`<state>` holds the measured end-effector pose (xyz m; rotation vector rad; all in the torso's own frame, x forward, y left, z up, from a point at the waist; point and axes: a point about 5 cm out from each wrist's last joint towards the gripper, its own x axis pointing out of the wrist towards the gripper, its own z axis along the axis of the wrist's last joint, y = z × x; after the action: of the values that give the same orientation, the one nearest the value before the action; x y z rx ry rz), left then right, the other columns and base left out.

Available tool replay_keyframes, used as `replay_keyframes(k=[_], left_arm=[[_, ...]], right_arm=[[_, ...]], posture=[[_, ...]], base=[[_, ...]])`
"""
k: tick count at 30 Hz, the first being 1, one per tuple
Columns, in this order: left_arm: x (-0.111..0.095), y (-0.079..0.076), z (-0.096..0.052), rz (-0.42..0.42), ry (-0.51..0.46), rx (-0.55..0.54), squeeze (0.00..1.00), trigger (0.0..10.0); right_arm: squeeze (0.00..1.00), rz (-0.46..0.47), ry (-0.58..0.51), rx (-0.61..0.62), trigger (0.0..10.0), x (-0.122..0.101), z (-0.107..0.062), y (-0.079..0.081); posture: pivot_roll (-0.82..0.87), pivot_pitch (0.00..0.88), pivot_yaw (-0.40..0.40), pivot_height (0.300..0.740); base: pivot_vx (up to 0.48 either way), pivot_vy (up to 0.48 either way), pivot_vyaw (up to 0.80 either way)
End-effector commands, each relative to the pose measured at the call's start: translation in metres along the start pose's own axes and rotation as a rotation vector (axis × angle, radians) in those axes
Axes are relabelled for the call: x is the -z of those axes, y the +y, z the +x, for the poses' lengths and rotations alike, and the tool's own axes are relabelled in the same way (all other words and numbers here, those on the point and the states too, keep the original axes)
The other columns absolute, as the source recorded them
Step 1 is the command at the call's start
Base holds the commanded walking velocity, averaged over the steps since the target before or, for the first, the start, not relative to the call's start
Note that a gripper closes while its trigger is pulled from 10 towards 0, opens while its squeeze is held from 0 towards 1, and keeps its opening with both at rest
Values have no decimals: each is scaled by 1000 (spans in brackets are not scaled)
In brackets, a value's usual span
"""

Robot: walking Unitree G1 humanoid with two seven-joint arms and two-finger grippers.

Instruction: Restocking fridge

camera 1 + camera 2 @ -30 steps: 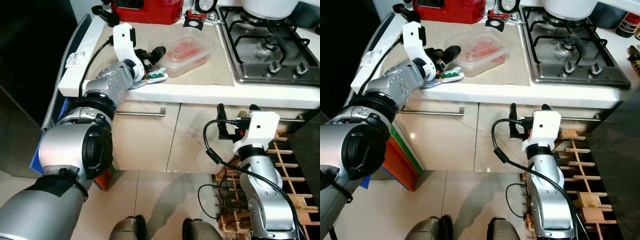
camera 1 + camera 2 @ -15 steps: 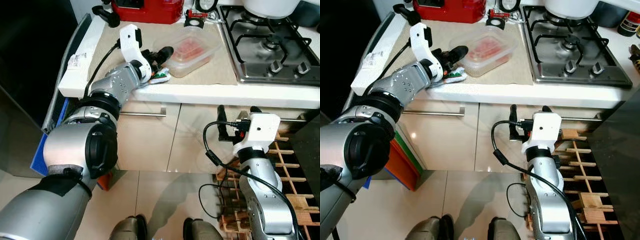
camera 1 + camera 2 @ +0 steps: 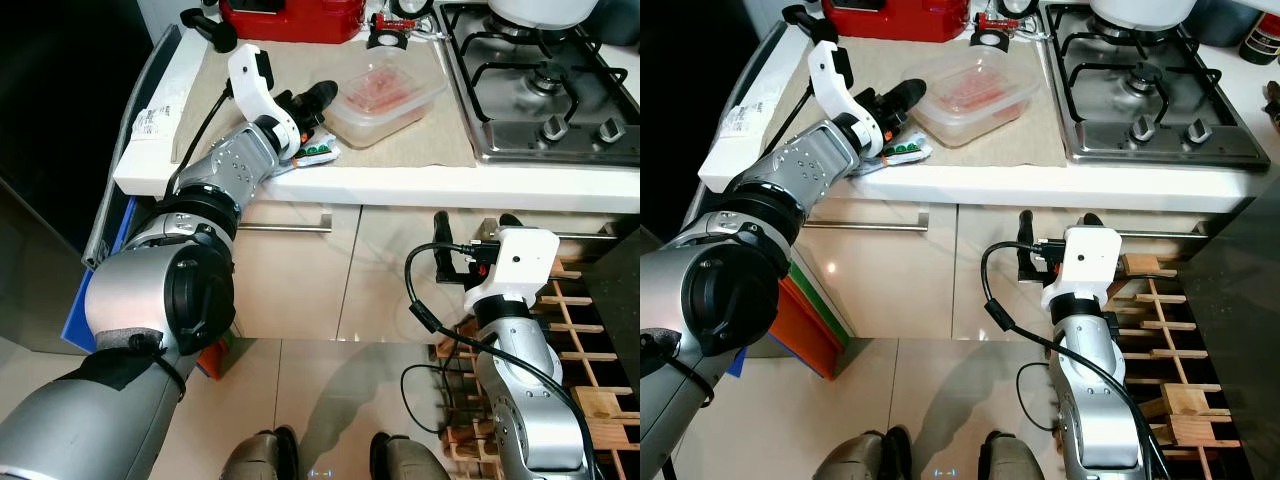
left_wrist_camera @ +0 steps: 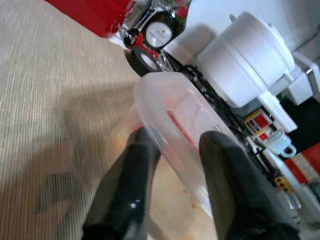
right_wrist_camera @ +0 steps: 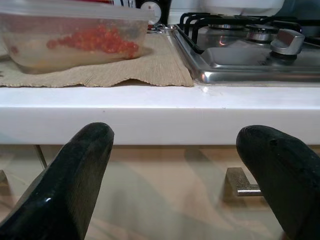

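A clear plastic container (image 3: 385,90) with red food inside sits on a beige mat (image 3: 440,130) on the white counter (image 3: 400,185), between the red appliance (image 3: 290,18) at the back and the gas hob (image 3: 545,85) on the robot's right. The left gripper (image 3: 318,100) is at the container's near-left corner; in the left wrist view its two black fingers (image 4: 125,185) straddle the container's rim (image 4: 170,120), one on each side of the wall, close against it, though whether they are squeezing it cannot be told. A small packet with green dots (image 3: 312,152) lies on the mat under the left wrist, near the counter's front edge. The mat in front of the container runs bare to that edge. A paper slip (image 3: 150,121) lies on the counter's left margin, well apart from the container. The right gripper (image 5: 185,175) hangs below the counter edge before the cabinet fronts (image 3: 300,270), its fingers spread wide with nothing between them. A wooden rack (image 3: 575,330) stands beside the right arm.
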<state>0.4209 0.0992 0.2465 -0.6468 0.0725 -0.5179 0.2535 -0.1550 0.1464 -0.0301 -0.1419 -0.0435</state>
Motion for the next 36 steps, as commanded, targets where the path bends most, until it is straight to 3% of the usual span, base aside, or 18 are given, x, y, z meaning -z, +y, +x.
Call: replay_keyframes(k=[1, 10, 16, 22, 24, 25, 27, 29, 33, 35, 36], left_arm=[[-10, -5, 1, 6, -27, 19, 0, 0], [-4, -14, 4, -12, 40, 82, 0, 0], [-15, -38, 11, -29, 7, 199, 0, 0], [-33, -49, 10, 4, -71, 280, 0, 0], [-39, -51, 9, 89, -102, 311, 0, 0], [-39, -51, 9, 89, -102, 311, 0, 0], [-41, -50, 6, 289, -136, 310, 0, 0], [-42, -47, 4, 316, -152, 298, 0, 0], [-44, -43, -2, 471, -195, 278, 0, 0], [-45, -42, -4, 482, -201, 278, 0, 0], [-46, -39, -5, 529, -206, 245, 0, 0]], right_arm=[[0, -3, -11, 12, 10000, -3, -2, -1], [0, -9, -8, 14, 10000, -2, -2, -2], [0, -9, -7, 12, 10000, -2, -1, -2], [0, -9, -10, 10, 10000, -1, 1, 0], [0, -10, -11, 12, 10000, -1, 1, 0], [0, -10, -11, 12, 10000, -1, 1, 0], [0, -11, -13, 14, 10000, 0, 2, 0], [0, -12, -14, 13, 10000, 0, 2, 0], [0, -22, -15, 7, 10000, 2, 4, 0], [0, -23, -14, 7, 10000, 2, 4, -1], [0, -23, -15, 7, 10000, 3, 5, -1]], posture=[[-229, 151, 60, 740], [-225, 153, 58, 740], [-217, 153, 56, 740], [-212, 141, 57, 740], [-212, 134, 59, 740], [-212, 134, 59, 740], [-210, 131, 59, 740], [-207, 125, 57, 740], [-198, 113, 54, 740], [-196, 111, 53, 740], [-193, 110, 53, 740]], base=[[0, 0, 0], [0, 0, 0], [0, 0, 0], [0, 0, 0], [0, 0, 0], [0, 0, 0], [0, 0, 0], [0, 0, 0], [0, 0, 0], [0, 0, 0], [0, 0, 0]])
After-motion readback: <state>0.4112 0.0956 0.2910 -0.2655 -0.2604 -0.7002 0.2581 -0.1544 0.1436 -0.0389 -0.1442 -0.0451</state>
